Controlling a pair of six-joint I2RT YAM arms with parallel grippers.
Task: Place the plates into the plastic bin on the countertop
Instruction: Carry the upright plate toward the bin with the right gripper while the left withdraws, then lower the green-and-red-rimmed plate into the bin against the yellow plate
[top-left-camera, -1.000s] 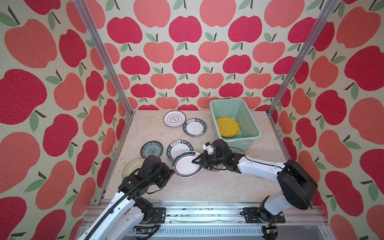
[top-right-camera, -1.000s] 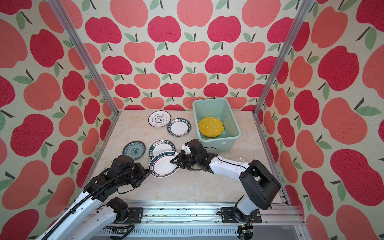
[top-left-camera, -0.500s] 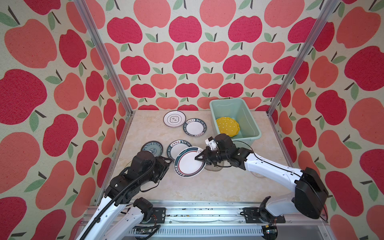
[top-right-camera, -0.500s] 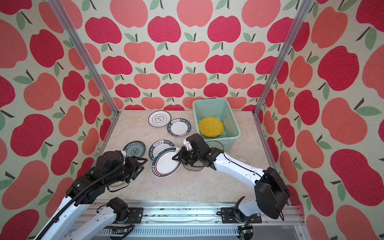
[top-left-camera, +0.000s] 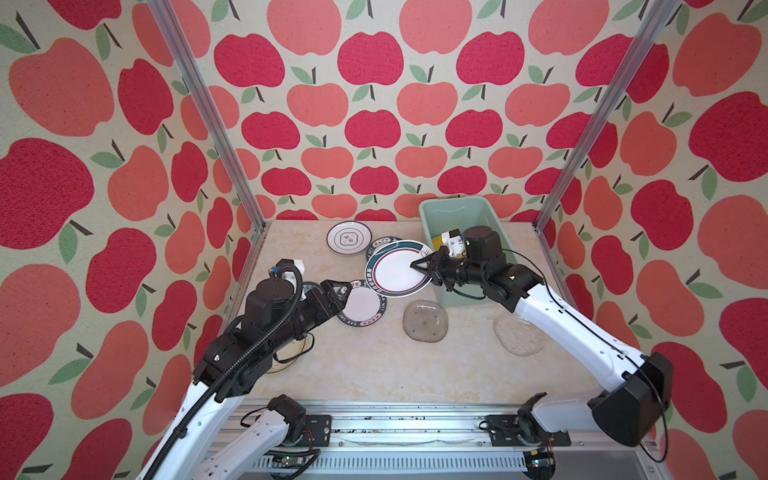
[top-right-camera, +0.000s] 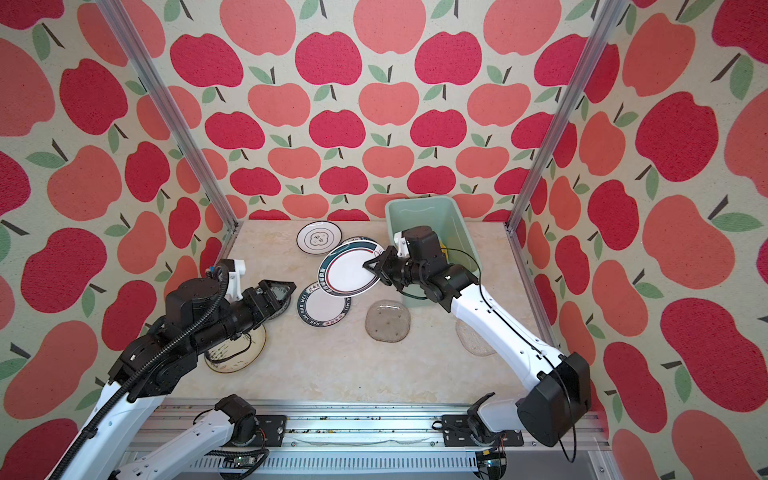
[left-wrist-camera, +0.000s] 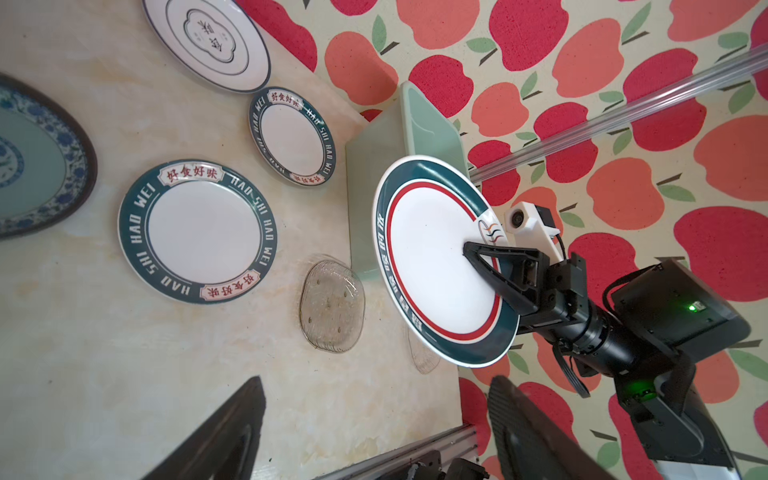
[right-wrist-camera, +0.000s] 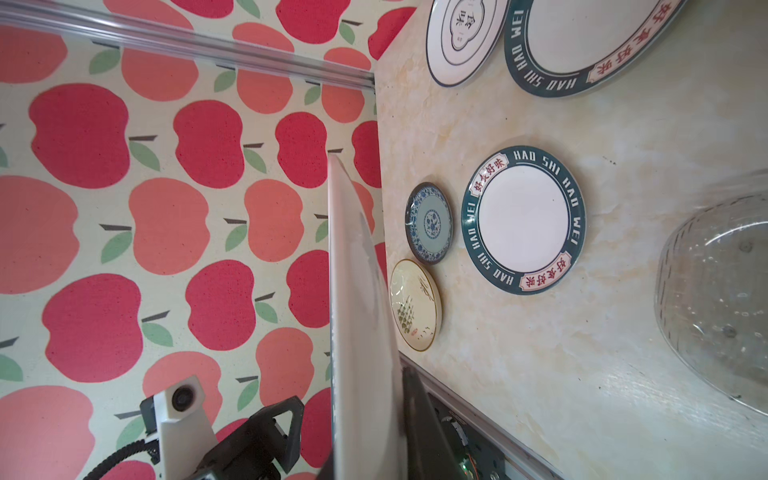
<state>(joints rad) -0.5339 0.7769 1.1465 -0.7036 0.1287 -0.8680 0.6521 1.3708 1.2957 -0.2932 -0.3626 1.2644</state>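
My right gripper is shut on the rim of a large white plate with a teal border and red ring. The plate hangs tilted in the air beside the near left wall of the mint plastic bin. It shows edge-on in the right wrist view. A yellow plate lies in the bin. My left gripper is open and empty over the countertop, just left of a lettered-rim plate.
On the countertop lie a second lettered plate, a white emblem plate, a blue-patterned plate, a cream plate under my left arm, and two clear glass plates near the bin's front.
My left gripper has let go of the teal-rimmed plate, opened and risen. My right gripper has lifted the plate and carried it toward the bin.
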